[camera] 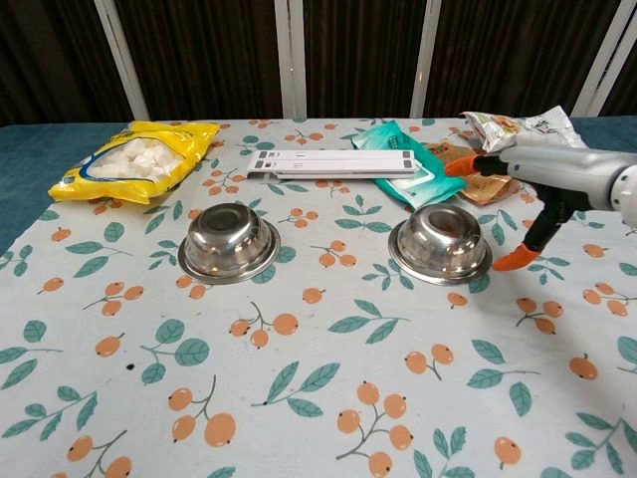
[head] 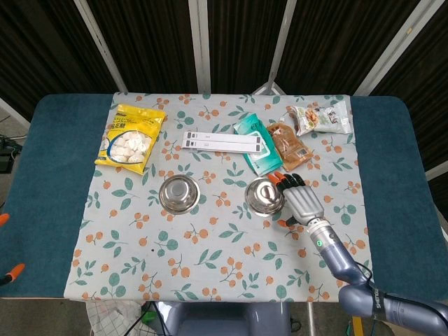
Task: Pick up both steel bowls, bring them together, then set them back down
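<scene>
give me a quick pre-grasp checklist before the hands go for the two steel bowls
1. Right hand open and holding nothing: ok, fingers spread beside the right bowl.
2. Right hand touching the right bowl: cannot tell; chest view shows a gap at the thumb side, head view has the fingertips at the rim.
3. Left hand placed for the left bowl: not ok, only orange fingertips show at the table's far left edge.
4. Both bowls upright on the cloth: not ok, both are upside down.
5. Bowls apart from each other: ok, a clear stretch of cloth between them.
6. Room around the right bowl: not ok, the teal pouch lies close behind it.
</scene>
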Motion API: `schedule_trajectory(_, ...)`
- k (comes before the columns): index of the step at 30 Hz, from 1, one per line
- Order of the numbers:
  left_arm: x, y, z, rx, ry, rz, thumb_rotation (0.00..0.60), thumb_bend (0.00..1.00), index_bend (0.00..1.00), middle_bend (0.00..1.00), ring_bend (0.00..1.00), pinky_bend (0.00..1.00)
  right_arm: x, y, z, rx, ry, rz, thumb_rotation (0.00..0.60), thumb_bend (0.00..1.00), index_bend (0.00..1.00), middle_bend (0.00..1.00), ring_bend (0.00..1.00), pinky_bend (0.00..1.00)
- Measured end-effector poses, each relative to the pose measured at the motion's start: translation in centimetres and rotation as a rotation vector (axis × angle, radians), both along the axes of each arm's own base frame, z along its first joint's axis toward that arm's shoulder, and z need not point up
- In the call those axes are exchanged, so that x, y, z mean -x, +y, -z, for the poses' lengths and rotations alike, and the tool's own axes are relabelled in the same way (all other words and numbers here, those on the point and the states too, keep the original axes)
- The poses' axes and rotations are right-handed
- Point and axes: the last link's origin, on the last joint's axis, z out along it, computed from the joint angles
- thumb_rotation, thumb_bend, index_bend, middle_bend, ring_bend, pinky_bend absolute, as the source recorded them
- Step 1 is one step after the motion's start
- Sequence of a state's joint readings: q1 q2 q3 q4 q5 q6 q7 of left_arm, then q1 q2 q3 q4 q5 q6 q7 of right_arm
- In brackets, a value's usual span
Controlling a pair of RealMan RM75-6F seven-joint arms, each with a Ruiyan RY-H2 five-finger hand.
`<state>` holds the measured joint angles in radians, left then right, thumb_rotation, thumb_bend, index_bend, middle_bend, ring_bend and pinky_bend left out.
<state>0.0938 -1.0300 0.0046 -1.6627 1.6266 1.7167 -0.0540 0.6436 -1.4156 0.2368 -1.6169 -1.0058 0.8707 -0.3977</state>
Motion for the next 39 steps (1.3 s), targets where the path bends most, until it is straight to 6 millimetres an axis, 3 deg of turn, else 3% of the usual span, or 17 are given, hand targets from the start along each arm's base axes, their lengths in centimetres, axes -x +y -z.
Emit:
schedule_trajectory(10, 0.1, 0.4, 0.5, 0.005, 0.007, -0.020, 0.600, 0.06, 0.17, 0.00, 0.00, 0.10, -2.7, -1.4, 3.5, -0.058, 0.059, -0.007, 0.600, 0.04, 0.07, 0.04, 0.08, 0.00)
schedule_trajectory(23, 0.2, 0.6, 0.6, 0.002, 0.013, -0.030, 0.600, 0.06, 0.17, 0.00, 0.00, 0.10, -3.4, -3.5, 4.9, -0.059, 0.141, 0.002, 0.600, 0.04, 0.15, 0.06, 0.19, 0.01)
schedule_trajectory(29, 0.3, 0.7, 0.6, 0.000, 0.018, -0.038, 0.600, 0.06, 0.17, 0.00, 0.00, 0.10, -3.1, -3.9, 4.9, -0.070, 0.179, 0.009, 0.600, 0.04, 0.21, 0.12, 0.26, 0.04)
schedule_trajectory(34, 0.1, 0.9, 1.1, 0.017, 0.027, -0.032, 0.600, 0.07, 0.18, 0.00, 0.00, 0.10, -3.0, -3.8, 5.0, -0.083, 0.188, 0.003, 0.600, 0.04, 0.29, 0.24, 0.33, 0.08)
schedule_trajectory(39, -0.5, 1.4, 1.4, 0.047, 0.029, 0.001, 0.600, 0.08, 0.19, 0.09, 0.08, 0.21, -3.1, -3.6, 5.2, -0.088, 0.169, -0.004, 0.600, 0.07, 0.33, 0.28, 0.34, 0.08)
